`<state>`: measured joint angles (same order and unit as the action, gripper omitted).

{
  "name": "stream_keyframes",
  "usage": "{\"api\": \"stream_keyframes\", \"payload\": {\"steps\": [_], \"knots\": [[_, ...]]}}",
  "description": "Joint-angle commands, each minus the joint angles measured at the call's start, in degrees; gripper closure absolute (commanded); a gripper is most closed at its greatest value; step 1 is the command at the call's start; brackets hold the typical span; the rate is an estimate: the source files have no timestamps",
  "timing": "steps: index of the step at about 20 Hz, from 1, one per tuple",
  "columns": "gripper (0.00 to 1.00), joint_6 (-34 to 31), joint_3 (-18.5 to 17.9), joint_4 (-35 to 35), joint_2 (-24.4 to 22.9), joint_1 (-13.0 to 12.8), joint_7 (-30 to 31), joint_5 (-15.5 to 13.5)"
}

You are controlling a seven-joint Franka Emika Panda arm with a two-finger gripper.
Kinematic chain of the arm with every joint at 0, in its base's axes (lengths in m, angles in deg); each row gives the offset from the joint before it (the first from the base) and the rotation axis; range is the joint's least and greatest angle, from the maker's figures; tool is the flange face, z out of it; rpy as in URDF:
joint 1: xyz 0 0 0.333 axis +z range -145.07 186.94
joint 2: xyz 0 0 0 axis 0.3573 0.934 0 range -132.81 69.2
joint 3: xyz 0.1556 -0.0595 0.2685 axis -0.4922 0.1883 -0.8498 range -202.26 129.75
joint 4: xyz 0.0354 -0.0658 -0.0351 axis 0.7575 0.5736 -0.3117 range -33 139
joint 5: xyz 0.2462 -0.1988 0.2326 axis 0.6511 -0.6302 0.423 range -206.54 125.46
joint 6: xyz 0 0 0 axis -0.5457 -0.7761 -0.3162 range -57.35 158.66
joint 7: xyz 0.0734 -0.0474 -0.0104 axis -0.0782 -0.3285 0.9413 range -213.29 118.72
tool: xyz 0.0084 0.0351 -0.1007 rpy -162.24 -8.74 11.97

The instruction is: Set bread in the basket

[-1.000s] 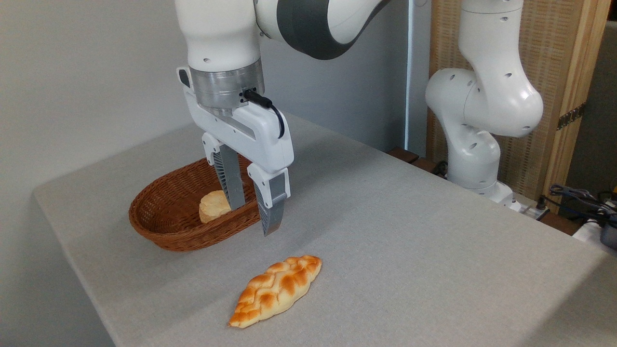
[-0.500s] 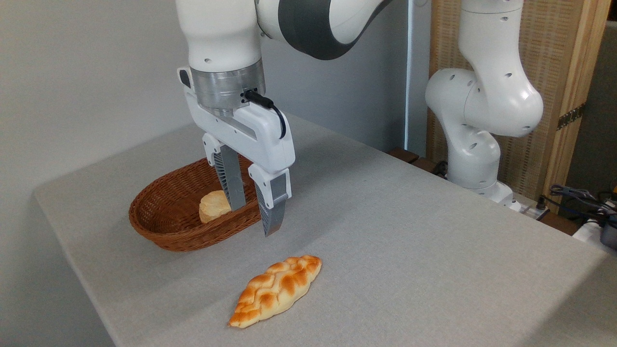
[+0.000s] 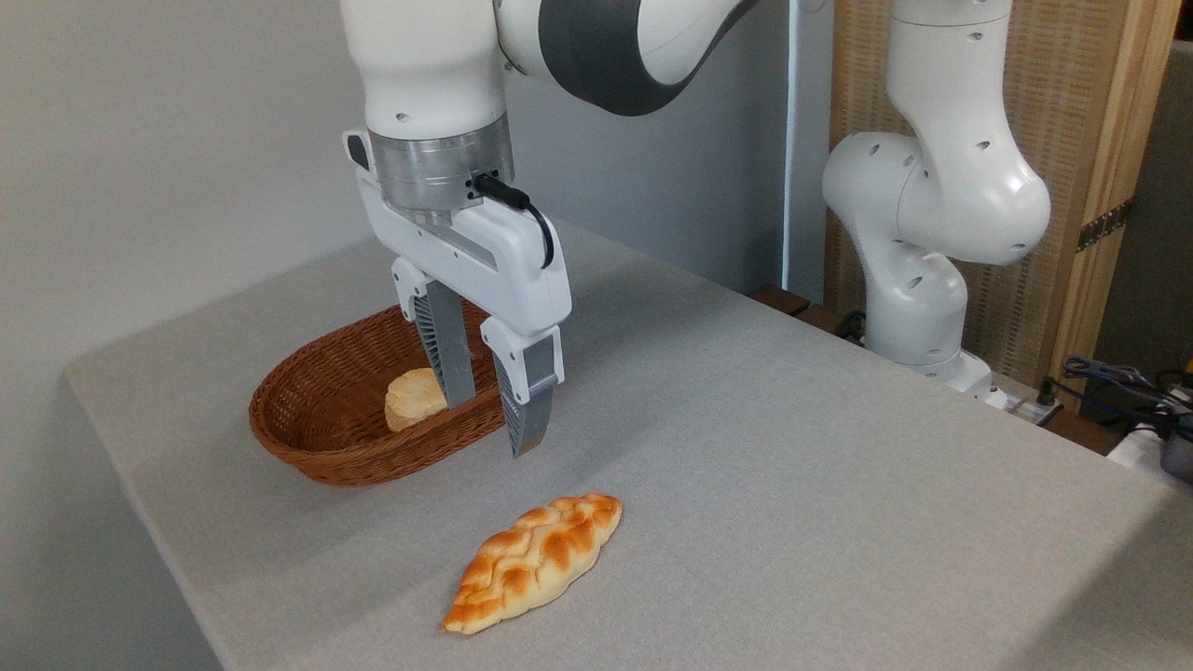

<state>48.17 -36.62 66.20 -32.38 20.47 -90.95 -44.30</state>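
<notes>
One braided bread (image 3: 533, 563) flat on the grey table (image 3: 792, 466), below and toward the camera from the gripper (image 3: 492, 429), slightly to its right; well apart, no contact. Long axis of the loaf diagonal, from near-left tip to far-right tip. Gripper pointing down above the near-right rim of the basket (image 3: 308, 438), fingers spread and empty. To reach the loaf, presumably a shift toward the camera and a descent, with the fingers closing across the narrow width rather than along the braid. Basket to the left of and beyond the loaf, apart from it. Count: one arm, one gripper, one braided loaf, one basket, one small pale roll (image 3: 414, 399) already lying inside the basket.
</notes>
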Motion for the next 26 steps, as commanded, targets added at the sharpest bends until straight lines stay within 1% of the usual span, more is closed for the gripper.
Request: {"api": "stream_keyframes", "payload": {"steps": [1,26], "knots": [[0.0,-0.81,0.1,0.16,-0.57,0.37,-1.06,0.15],[0.0,-0.11,0.1,0.43,-0.66,0.37,-1.06,0.15]]}}
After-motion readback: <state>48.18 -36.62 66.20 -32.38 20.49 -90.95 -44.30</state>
